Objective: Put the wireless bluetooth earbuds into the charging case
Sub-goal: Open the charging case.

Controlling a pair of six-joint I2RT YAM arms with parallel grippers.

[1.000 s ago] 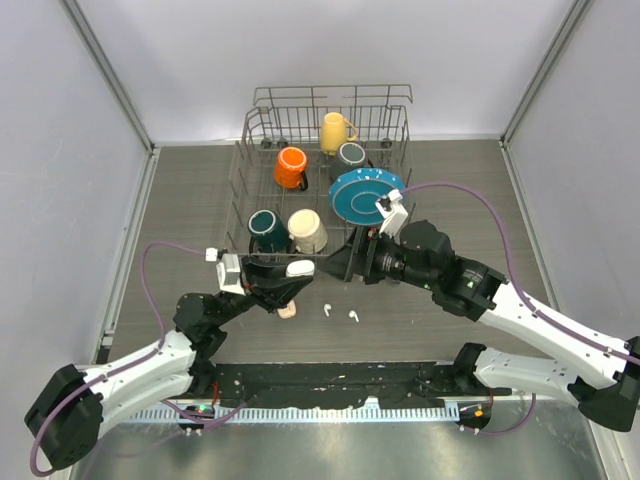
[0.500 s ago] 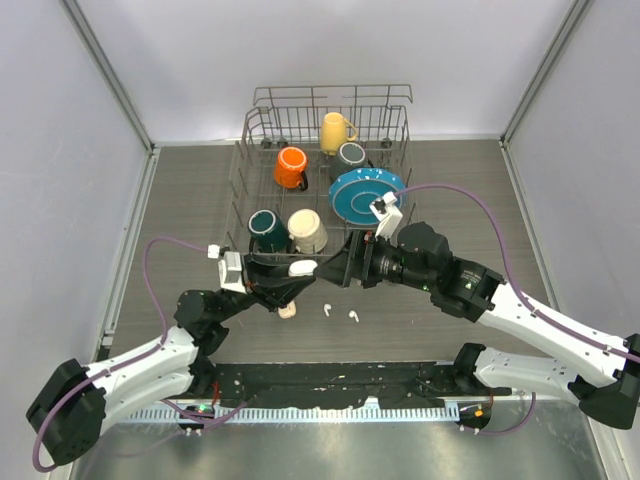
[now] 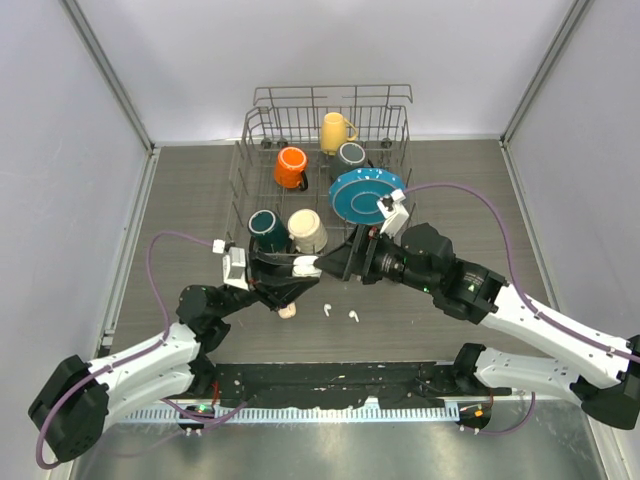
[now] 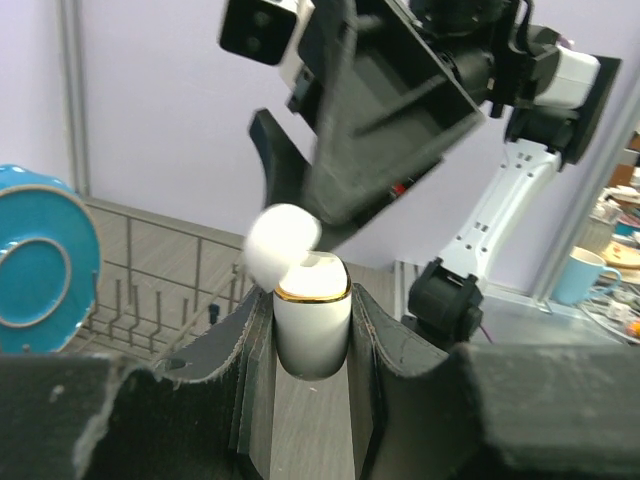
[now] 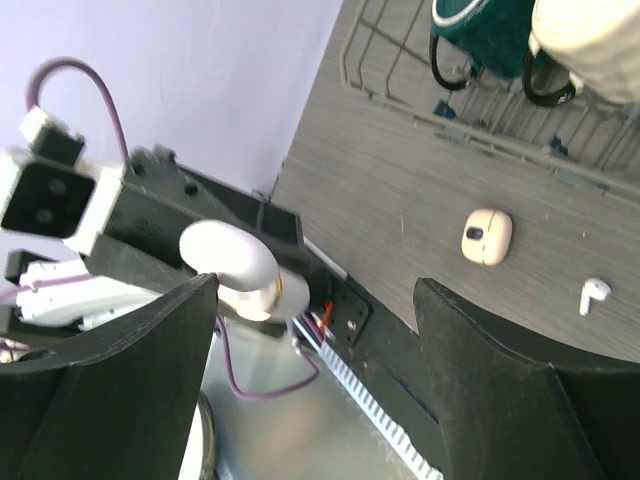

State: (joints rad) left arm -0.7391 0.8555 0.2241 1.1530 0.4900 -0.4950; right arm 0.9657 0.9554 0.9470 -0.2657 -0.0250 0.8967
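While our left gripper (image 4: 312, 303) clamps the open charging case (image 4: 312, 328) and our right gripper (image 3: 338, 264) gapes empty, 2 earbuds (image 3: 326, 310) lie at lower centre; we judge them light, slippery: pinch the stems.

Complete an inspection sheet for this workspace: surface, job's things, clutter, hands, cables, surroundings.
Surface: grey wood-grain table.
Job's things: open charging case held up; earbud and second earbud loose on the table; second case beside them.
Clutter: dish rack holding mugs and a blue plate.
Hands: left hand shut on the charging case; right hand open, close to it.
Cables: left cable and right cable, purple, looping free.
Surroundings: pale walls.
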